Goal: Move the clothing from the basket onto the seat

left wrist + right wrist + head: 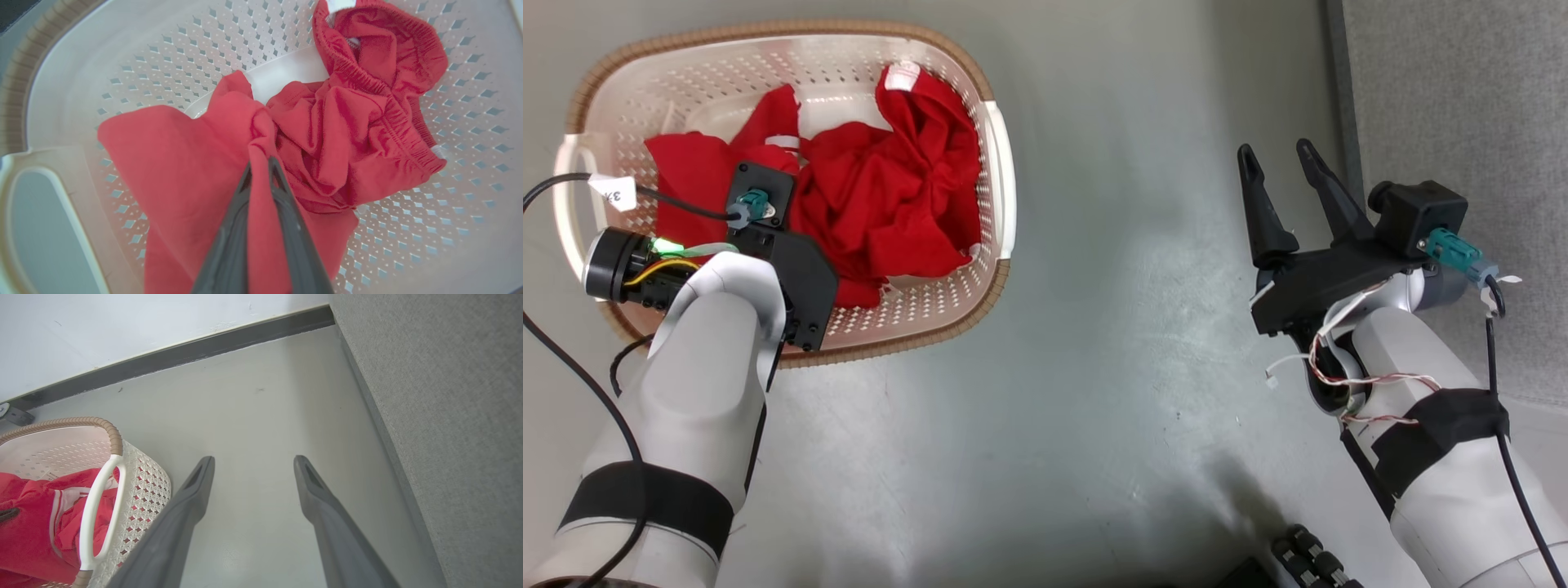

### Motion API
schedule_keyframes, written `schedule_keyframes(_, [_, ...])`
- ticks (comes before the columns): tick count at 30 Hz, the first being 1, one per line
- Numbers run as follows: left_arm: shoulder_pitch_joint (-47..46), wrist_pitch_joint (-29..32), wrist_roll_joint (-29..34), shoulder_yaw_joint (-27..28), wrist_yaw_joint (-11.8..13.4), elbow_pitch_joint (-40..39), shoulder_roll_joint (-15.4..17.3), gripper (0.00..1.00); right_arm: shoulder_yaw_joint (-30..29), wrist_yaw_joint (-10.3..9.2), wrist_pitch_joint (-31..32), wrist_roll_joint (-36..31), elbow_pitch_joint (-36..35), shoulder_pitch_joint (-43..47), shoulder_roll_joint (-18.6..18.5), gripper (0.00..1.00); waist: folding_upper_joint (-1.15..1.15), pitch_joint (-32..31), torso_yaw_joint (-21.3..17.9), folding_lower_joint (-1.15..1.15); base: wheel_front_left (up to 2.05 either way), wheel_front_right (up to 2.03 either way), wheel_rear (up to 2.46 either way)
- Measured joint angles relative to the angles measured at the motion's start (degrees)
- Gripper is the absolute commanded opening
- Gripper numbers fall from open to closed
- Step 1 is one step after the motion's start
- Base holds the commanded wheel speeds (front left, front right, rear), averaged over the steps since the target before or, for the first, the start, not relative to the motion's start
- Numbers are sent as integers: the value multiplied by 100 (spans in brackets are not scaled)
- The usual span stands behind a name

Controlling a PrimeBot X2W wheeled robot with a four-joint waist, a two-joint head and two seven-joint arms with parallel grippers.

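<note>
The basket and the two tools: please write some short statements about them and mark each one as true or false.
1. The left tool is shut on a fold of the clothing. True.
2. The right tool holds a red garment. False: it is open and empty, over the floor.
3. The clothing lies inside the basket. True.
4. The basket stands on the seat. False: it stands on the floor, apart from the seat.

The bright red soft fabric clothing (882,196) has a white label (901,76) at twelve o'clock. The cream-white perforated plastic basket (931,302) has a brown woven-look rim. The light grey coarse-woven sofa seat (1454,98) is plain. The dark grey fingers (327,522) are unpatterned.
</note>
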Motion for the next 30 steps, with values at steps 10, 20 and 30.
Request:
schedule_keyframes(10, [225,-503,-305,197,0,-40,-352,0,-79,0,0,-52,83,69,-25,100,0,-353,95,0,0,0,0])
schedule_keyframes(20, [304,-1031,-428,370,-97,-37,-342,0,-188,9,0,-118,170,249,-90,100,0,-774,211,0,0,0,0])
schedule_keyframes(30, [458,-1406,-662,460,-107,-45,-444,0,-224,53,0,-211,221,331,-187,100,0,-1177,335,0,0,0,0])
